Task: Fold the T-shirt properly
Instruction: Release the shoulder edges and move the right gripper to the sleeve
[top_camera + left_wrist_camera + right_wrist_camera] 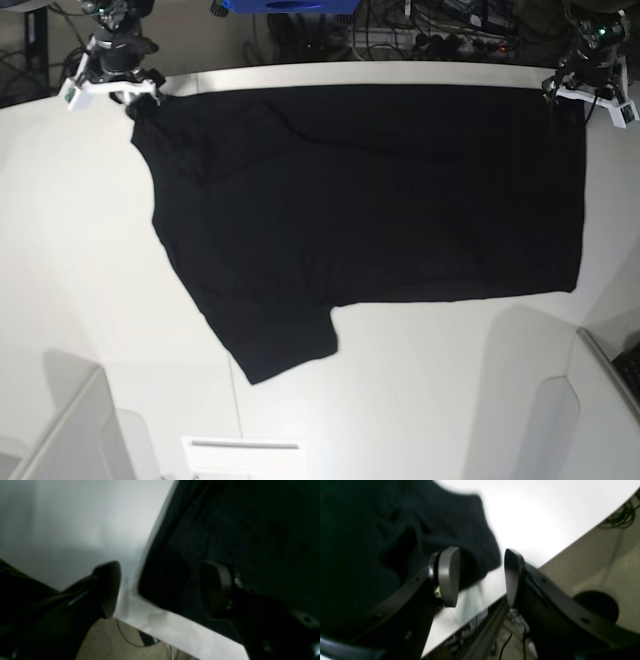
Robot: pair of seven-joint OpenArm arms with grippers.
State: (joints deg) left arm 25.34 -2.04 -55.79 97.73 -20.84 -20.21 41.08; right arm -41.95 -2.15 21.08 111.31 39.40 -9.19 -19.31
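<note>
White desk: being seen as the largest surface, with its pale top carrying everything and its far edge lying along the top of the base view.

T-shirt: being shown as plain black cloth spread flat on the desk, stretched along the far edge from one arm to the other; one short sleeve is being seen reaching toward the near side, and the other sleeve is lying at the far corner by the right arm. No print is being shown on the upper face.

Left gripper: being seen at the far corner on the base view's right, at the shirt's corner. Its fingers are being held wide apart; one is standing over the bare desk, the other over the black cloth, with the shirt's edge lying in the gap. Nothing is being clamped.

Right gripper: being seen at the far corner on the base view's left, by the sleeve. Its fingers are being held parted with a clear gap; black cloth is lying behind one finger, and none is being pinched.
</note>
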